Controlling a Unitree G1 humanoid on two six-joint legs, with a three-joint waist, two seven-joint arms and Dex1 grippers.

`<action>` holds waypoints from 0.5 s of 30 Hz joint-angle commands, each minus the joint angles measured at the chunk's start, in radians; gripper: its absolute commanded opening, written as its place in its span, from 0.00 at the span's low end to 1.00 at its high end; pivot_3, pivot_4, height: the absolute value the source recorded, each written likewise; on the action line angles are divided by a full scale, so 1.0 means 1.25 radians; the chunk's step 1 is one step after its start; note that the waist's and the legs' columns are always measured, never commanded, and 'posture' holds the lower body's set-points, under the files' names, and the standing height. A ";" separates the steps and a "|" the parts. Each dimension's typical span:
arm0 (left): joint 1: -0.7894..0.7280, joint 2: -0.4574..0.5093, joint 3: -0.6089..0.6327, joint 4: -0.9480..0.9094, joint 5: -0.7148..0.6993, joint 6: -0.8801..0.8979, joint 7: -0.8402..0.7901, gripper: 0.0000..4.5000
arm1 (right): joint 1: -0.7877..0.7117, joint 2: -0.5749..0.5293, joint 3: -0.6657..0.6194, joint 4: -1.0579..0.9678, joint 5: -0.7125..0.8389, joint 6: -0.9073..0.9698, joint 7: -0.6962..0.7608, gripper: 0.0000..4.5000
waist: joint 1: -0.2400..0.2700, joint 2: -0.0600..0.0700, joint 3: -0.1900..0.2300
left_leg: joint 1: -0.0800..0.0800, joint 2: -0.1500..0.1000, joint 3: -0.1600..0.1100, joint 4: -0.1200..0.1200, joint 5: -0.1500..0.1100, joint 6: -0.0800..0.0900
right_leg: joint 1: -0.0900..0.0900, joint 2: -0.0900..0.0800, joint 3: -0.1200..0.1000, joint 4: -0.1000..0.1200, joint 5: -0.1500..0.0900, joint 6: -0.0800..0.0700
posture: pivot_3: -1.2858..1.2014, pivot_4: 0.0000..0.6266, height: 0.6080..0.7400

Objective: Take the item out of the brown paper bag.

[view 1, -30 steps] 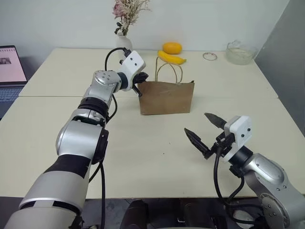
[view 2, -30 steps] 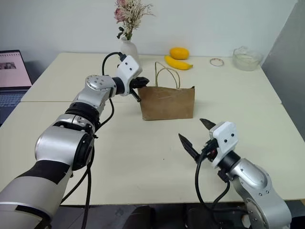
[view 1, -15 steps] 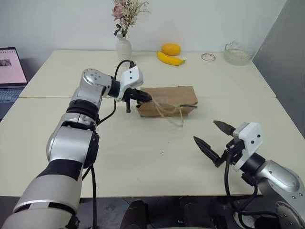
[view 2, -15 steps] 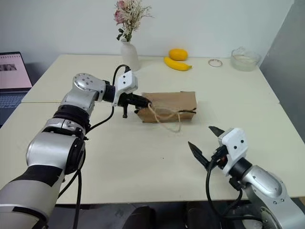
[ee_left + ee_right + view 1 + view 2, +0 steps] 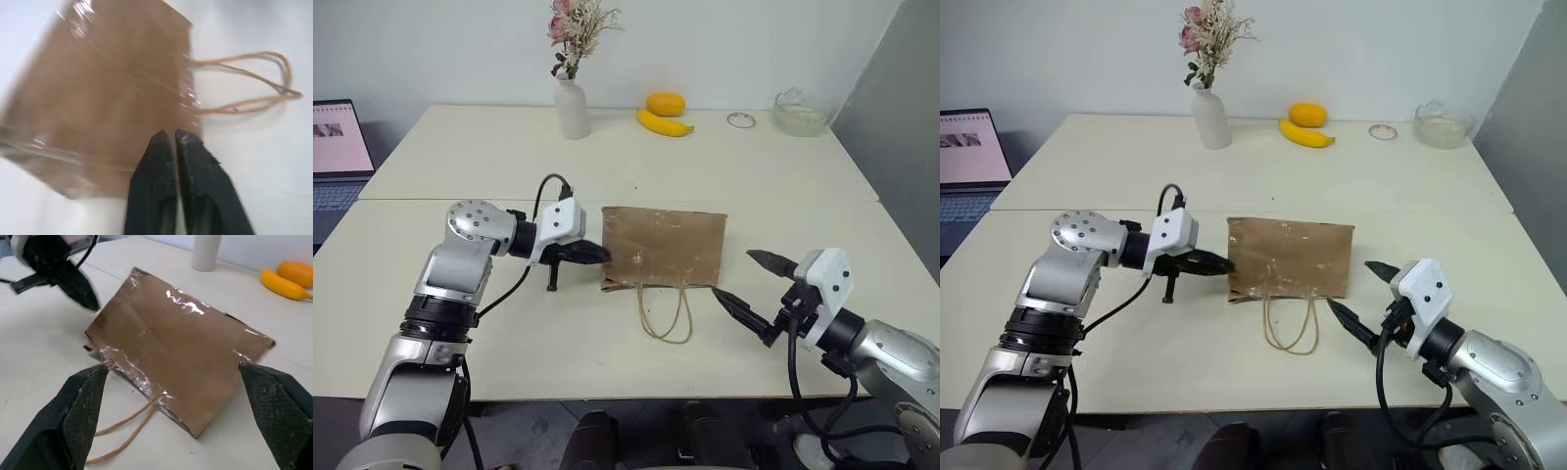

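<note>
A: Where is the brown paper bag?

B: Lying flat on the tabletop, about midway along the near edge and a little back from it. Its two twine handles trail toward that near edge.

A: And the small bottle?

B: I can't make it out; the bag hides whatever is inside.

A: The left gripper?

B: It points across at the bag's left edge, well above the paper. In the left wrist view its two black fingers lie almost together with only a thin slit between them, nothing pinched.

A: The right gripper?

B: Just beside the bag's near right corner, jaws spread wide, empty.

A: Anything else?

B: A white vase, a banana, an orange fruit and a glass bowl along the far edge.
</note>
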 commanded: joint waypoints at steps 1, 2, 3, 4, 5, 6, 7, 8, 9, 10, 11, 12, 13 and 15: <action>0.057 0.021 0.006 -0.107 -0.039 -0.093 -0.010 0.33 | -0.007 -0.036 -0.007 -0.004 0.026 -0.003 0.037 1.00 | 0.000 0.000 0.000 | 0.000 0.000 0.000 0.000 0.000 0.000 | 0.000 0.000 0.000 0.000 0.000 0.000 | 0.52 0.24 1.00; 0.073 0.024 -0.001 -0.121 -0.037 -0.122 -0.010 0.40 | -0.005 -0.043 -0.005 -0.003 0.031 -0.001 0.044 1.00 | -0.001 0.000 0.000 | 0.000 0.000 0.000 0.000 0.000 0.000 | 0.000 0.000 0.000 0.000 0.000 0.000 | 0.52 0.24 1.00; 0.092 0.023 -0.013 -0.130 -0.032 -0.172 -0.011 0.46 | -0.004 -0.054 0.003 -0.005 0.039 0.002 0.055 1.00 | -0.001 0.000 0.000 | 0.000 0.000 0.001 0.000 0.000 0.000 | 0.000 0.000 0.001 0.000 0.000 0.000 | 0.52 0.24 1.00; 0.108 0.021 -0.027 -0.134 -0.028 -0.217 -0.017 0.55 | -0.003 -0.063 0.012 -0.008 0.043 0.004 0.065 1.00 | 0.000 0.000 0.000 | 0.000 0.000 0.000 0.000 0.000 0.000 | 0.000 0.000 0.000 0.000 0.000 0.000 | 0.52 0.24 1.00; 0.120 0.022 -0.042 -0.129 -0.020 -0.264 -0.023 0.60 | -0.001 -0.073 0.020 -0.011 0.049 0.006 0.073 1.00 | 0.001 0.000 0.000 | 0.000 0.000 0.000 0.000 0.000 0.000 | 0.000 0.000 0.000 0.000 0.000 0.000 | 0.52 0.24 1.00; 0.125 0.019 -0.058 -0.110 0.000 -0.312 -0.015 0.60 | 0.001 -0.084 0.034 -0.014 0.047 0.005 0.082 1.00 | 0.002 0.000 0.000 | 0.000 0.000 0.000 0.000 0.000 0.000 | 0.000 0.000 0.000 0.000 0.000 0.000 | 0.52 0.24 1.00; 0.125 0.018 -0.073 -0.091 0.020 -0.348 -0.007 0.60 | 0.004 -0.092 0.042 -0.015 0.045 0.003 0.088 1.00 | 0.003 0.000 0.000 | 0.000 0.000 0.000 0.000 0.000 0.000 | 0.000 0.000 0.000 0.000 0.000 0.000 | 0.52 0.24 1.00; 0.122 0.019 -0.087 -0.075 0.034 -0.378 -0.006 0.60 | 0.007 -0.099 0.049 -0.016 0.042 0.000 0.093 1.00 | 0.005 0.000 0.000 | 0.000 0.000 0.000 0.000 0.000 0.000 | 0.000 0.000 0.000 0.000 0.000 0.000 | 0.52 0.24 1.00; 0.116 0.017 -0.099 -0.061 0.042 -0.401 -0.004 0.60 | 0.010 -0.106 0.055 -0.017 0.039 -0.003 0.096 1.00 | 0.006 0.000 0.000 | 0.000 0.000 0.000 0.000 0.000 0.000 | 0.000 0.000 0.000 0.000 0.000 0.000 | 0.52 0.24 1.00; 0.111 0.014 -0.109 -0.051 0.047 -0.422 -0.003 0.60 | 0.013 -0.111 0.059 -0.018 0.036 -0.006 0.099 1.00 | 0.007 0.000 0.000 | 0.000 0.000 0.001 0.000 0.000 0.000 | 0.000 0.000 0.000 0.000 0.000 0.000 | 0.52 0.24 1.00; 0.105 0.008 -0.121 -0.038 0.055 -0.444 0.001 0.60 | 0.017 -0.117 0.065 -0.019 0.031 -0.009 0.103 1.00 | 0.008 0.000 0.000 | 0.000 0.000 0.001 0.000 0.000 0.000 | 0.000 0.000 0.000 0.000 0.000 0.000 | 0.52 0.24 1.00; 0.100 0.001 -0.132 -0.024 0.064 -0.466 0.009 0.60 | 0.020 -0.123 0.070 -0.020 0.026 -0.012 0.107 1.00 | 0.009 0.000 0.000 | 0.000 0.000 0.001 0.000 0.000 0.000 | 0.000 0.000 0.000 0.000 0.000 0.000 | 0.52 0.24 1.00; 0.095 -0.008 -0.144 -0.005 0.077 -0.493 0.022 0.60 | 0.023 -0.130 0.078 -0.019 0.017 -0.016 0.110 1.00 | 0.010 0.000 0.000 | -0.001 0.000 0.001 0.000 0.000 0.000 | 0.000 0.000 0.000 0.000 0.000 0.000 | 0.52 0.24 1.00; 0.085 -0.028 -0.164 0.032 0.105 -0.537 0.051 0.60 | 0.029 -0.141 0.085 -0.019 0.008 -0.022 0.115 1.00 | 0.012 0.000 0.000 | -0.001 -0.001 0.001 0.001 0.000 0.000 | 0.000 0.000 -0.001 0.000 0.000 0.000 | 0.52 0.24 1.00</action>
